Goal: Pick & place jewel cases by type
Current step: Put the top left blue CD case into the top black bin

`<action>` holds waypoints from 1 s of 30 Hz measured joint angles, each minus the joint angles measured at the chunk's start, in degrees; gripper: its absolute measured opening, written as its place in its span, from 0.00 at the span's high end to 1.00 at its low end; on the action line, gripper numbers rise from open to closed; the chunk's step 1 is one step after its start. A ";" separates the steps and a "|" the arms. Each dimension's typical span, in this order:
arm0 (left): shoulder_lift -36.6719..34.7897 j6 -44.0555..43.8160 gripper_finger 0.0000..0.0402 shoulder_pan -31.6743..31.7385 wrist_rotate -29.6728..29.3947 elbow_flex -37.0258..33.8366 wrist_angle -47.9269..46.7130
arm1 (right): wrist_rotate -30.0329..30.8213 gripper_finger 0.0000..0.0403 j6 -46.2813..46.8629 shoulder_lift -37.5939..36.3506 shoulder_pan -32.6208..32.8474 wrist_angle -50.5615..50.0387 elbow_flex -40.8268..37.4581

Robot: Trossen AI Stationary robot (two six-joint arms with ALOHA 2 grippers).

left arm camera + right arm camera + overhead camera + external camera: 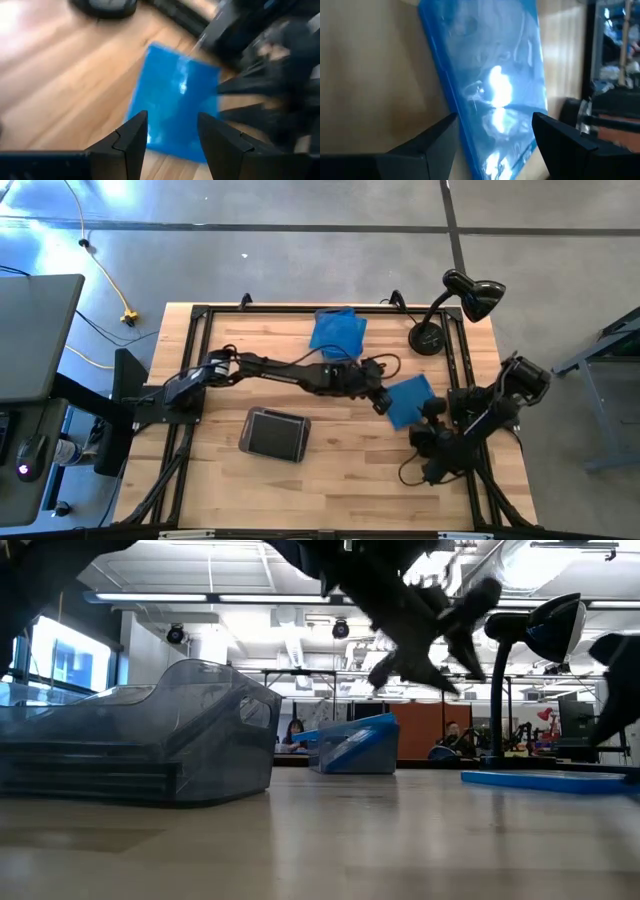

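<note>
Nearest the low camera sits a smoky-grey tub (140, 735) on the wooden surface (340, 465); from above it lies in the front middle of the surface, with dark cases stacked inside it, though how many I cannot tell

Left end effector (380, 402) hangs above the surface near the middle, its two fingers (131, 142) apart with nothing between them. Just beyond its tips a blue jewel case (410, 400) lies flat on the wood, right of centre. From there the left arm stretches back across the surface to its base at the left edge.

Right end effector (432, 412) stands at the same blue jewel case from the right side, fingers (435, 140) spread wide; in its wrist view the case fills the space ahead of them. Whether the fingers touch the case cannot be made out. Its arm folds back to the base at the right edge.

Farther back, near the rear edge, a clear grey tub holding blue cases (338, 330) sits; in the low view it appears beyond the nearer one and the cases in it look tilted. A black desk lamp (455, 305) stands at the rear right corner. People sit at desks in the room behind
</note>
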 joint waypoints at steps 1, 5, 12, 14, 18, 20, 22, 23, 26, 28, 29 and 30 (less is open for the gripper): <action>-0.52 0.92 0.58 0.10 -0.50 0.04 0.97 | 0.34 0.39 -0.12 0.00 -0.95 -0.13 -0.39; -2.19 5.43 0.58 0.09 -2.90 0.11 1.52 | 0.87 0.39 -0.15 -0.02 -4.12 -0.87 -1.46; -8.52 17.15 0.58 0.92 -17.64 0.27 -6.82 | -2.01 0.39 -0.37 -0.04 -5.55 -2.00 0.69; -10.02 21.82 0.58 1.42 -18.65 0.16 -12.62 | -3.48 0.39 0.00 -0.04 -5.21 -1.81 1.99; -10.19 26.07 0.58 1.92 -20.47 -0.04 -18.49 | -2.25 0.39 -0.11 -0.04 -3.91 0.44 3.95; -10.29 26.39 0.58 2.09 -21.17 0.08 -20.77 | 0.31 0.39 -0.15 -0.04 -3.25 1.49 4.73; -10.14 25.56 0.58 2.14 -24.59 0.12 -25.13 | 1.99 0.39 -0.15 -0.04 -2.76 2.10 5.24; -9.92 24.52 0.58 2.32 -27.02 0.08 -27.83 | 2.28 0.39 -0.15 -0.04 -2.53 2.18 5.43; -9.92 12.99 0.58 3.00 -31.77 0.02 -33.41 | 3.26 0.39 0.05 -0.04 -1.95 2.50 5.44; -10.86 0.37 0.58 4.63 -29.49 0.03 -37.58 | 3.65 0.39 0.03 -0.07 -1.86 2.58 5.44; -11.25 -3.70 0.58 5.88 -27.37 0.03 -39.63 | 3.56 0.39 -0.25 -0.07 -1.86 2.59 5.44; -11.53 -6.12 0.58 7.42 -25.28 0.05 -41.42 | 3.46 0.39 -0.54 -0.07 -1.86 2.65 5.44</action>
